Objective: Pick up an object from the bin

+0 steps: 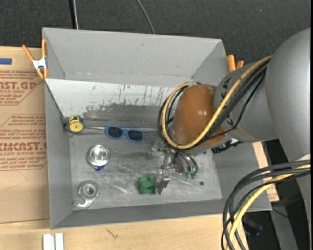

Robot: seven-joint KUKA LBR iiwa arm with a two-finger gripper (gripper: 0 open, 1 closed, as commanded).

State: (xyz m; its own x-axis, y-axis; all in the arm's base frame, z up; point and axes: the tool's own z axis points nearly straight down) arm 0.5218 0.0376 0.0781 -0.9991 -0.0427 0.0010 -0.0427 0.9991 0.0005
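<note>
Cardboard sheet [15, 120], lying flat just left of the bin [57, 191], is carrying the legible print. All of it is in red capitals, running slightly uphill to the right.

- Upper block: letters are reading "CAST.GP", with the start clipped by the picture's left edge. Two finer red lines beneath are coming out too small to read.
- Lower block, near the sheet's middle: a large word is reading "CMCAST" or close to it, first letters uncertain.
- Directly under that, a smaller line is reading "LL-CAST ACRYLIC SHEET", again clipped at the left edge.
- Blue printed mark [0, 66] at the sheet's upper left is showing as a shape, not decipherable.
</note>
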